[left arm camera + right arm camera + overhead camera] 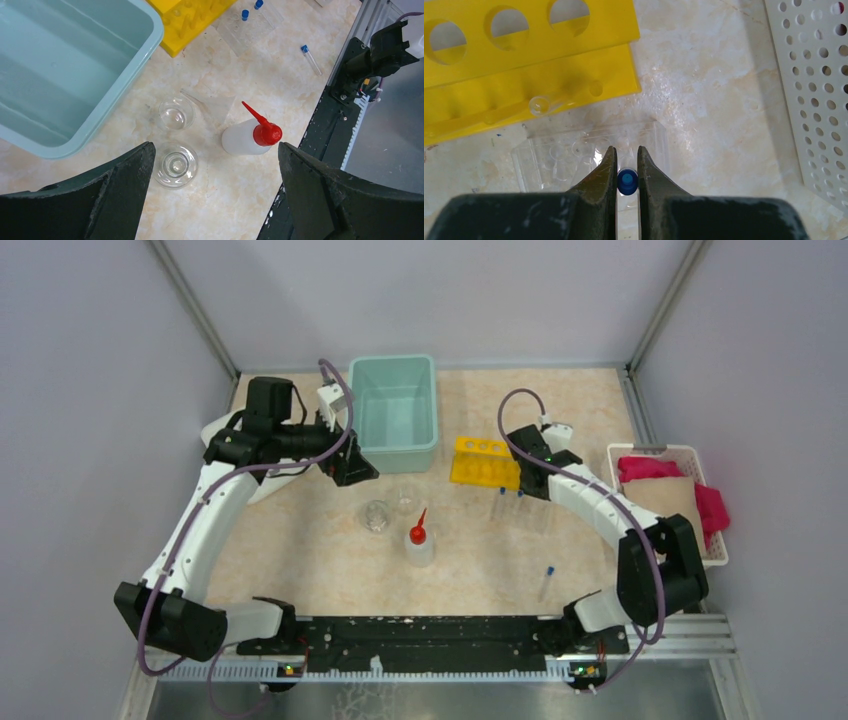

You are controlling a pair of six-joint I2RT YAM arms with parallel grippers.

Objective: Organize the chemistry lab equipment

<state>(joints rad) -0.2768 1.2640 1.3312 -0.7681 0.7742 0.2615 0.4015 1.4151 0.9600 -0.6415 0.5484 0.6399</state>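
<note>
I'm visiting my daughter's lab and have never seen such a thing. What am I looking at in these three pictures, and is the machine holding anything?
These are two robot arms bolted to the near edge of a table. The wide picture comes from a fixed camera above and behind them. The other two come from a camera on each wrist, so the dark shapes at the bottom are that arm's own fingers. On the table are a teal tub, a yellow rack, two small glass cups, a squeeze bottle with a red nozzle, a loose test tube and, at the right, a white basket of cloths. The left hand is open and holds nothing. The right hand looks closed on a blue-capped test tube near the yellow rack.
</note>
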